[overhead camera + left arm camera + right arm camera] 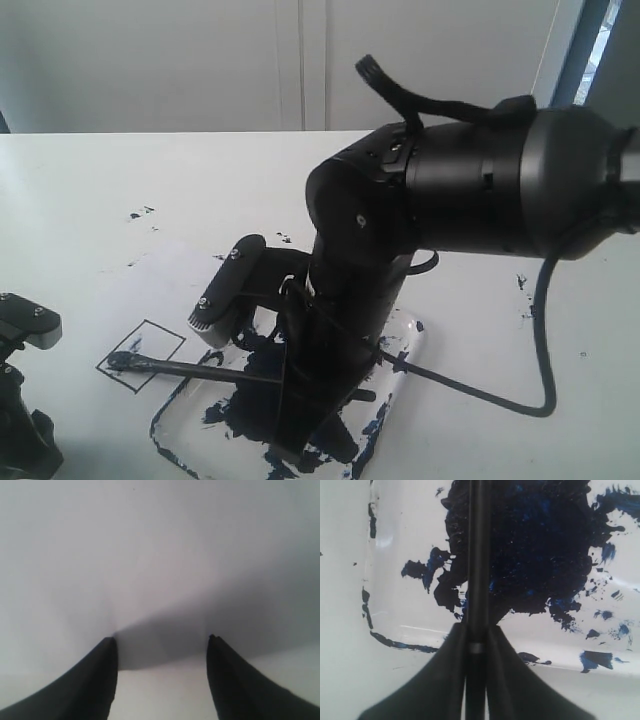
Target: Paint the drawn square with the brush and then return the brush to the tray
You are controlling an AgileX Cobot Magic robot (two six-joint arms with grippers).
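Right wrist view gives us the clearest look at the right gripper (475,630): its two black fingers are pressed in tight against the shaft of the long thin black brush (478,555), with no gap on either side, so it has hold of the brush. Beneath it we see the clear shallow plastic tray (410,612), and the shaft crosses the edge of the big dark navy paint blot (535,545) smeared inside. From the exterior view we see the bulky black right arm (360,230) bent down over the tray (412,335), which sits on the white table (90,180) at the near side. The brush (190,370) runs out from under the arm toward the left, almost level, and its dark clotted tip (122,360) lies inside the small black-outlined drawn square (150,335) on the white sheet of paper (170,280), just beside the tray. We cannot tell whether the tip touches the paper; what shows of the square's interior looks white. Small dark paint specks (140,213) dot the table farther back. Left wrist view shows the left gripper (161,640) with its fingers spread well apart over a plain white surface, holding nothing.
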